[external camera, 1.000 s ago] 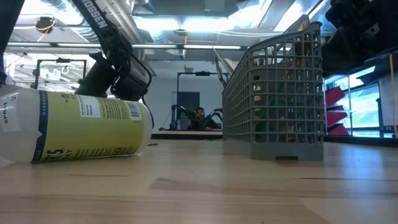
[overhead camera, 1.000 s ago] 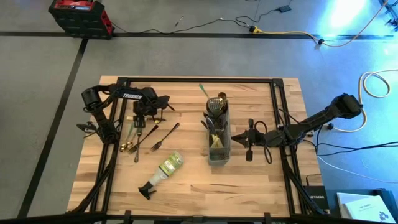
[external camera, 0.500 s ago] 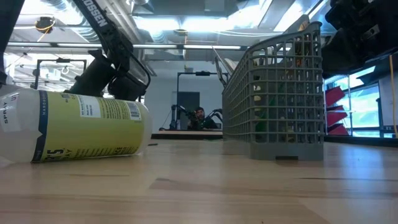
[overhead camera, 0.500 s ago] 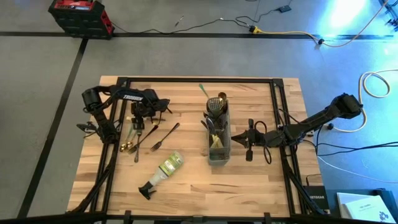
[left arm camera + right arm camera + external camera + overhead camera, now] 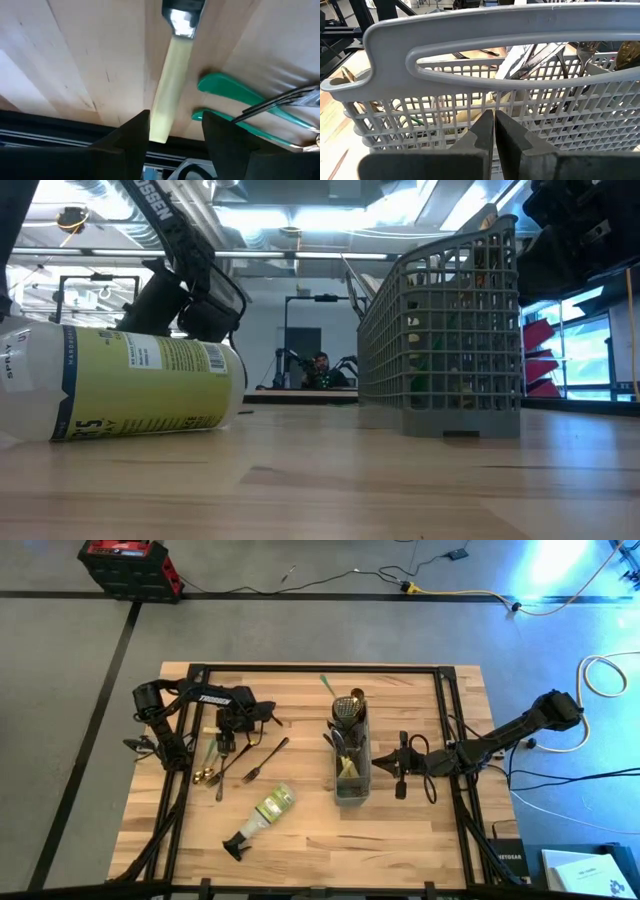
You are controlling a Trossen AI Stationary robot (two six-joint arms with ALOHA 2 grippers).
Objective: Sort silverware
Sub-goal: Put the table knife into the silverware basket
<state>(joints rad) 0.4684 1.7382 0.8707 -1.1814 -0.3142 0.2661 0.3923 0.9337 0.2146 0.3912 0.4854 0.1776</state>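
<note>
Loose silverware lies flat on the table's left part: a cream-handled piece, two green handles and dark forks. My left gripper points down over them, open, its fingers on either side of the cream handle's free end. The grey mesh caddy stands mid-table with several pieces upright in it. My right gripper, shut, points level at the caddy's right wall, just under its handle. My left gripper: the cream handle's end lies close against one finger, with a gap to the other; whether it touches I cannot tell. My right gripper: its shut tips stand right at the caddy's mesh wall; whether they touch I cannot tell.
A clear spray bottle with a yellow-green label lies on its side near the front, left of the caddy. A green-handled piece leans out of the caddy's back end. Bare wood stretches along the near edge. A black frame rims the table.
</note>
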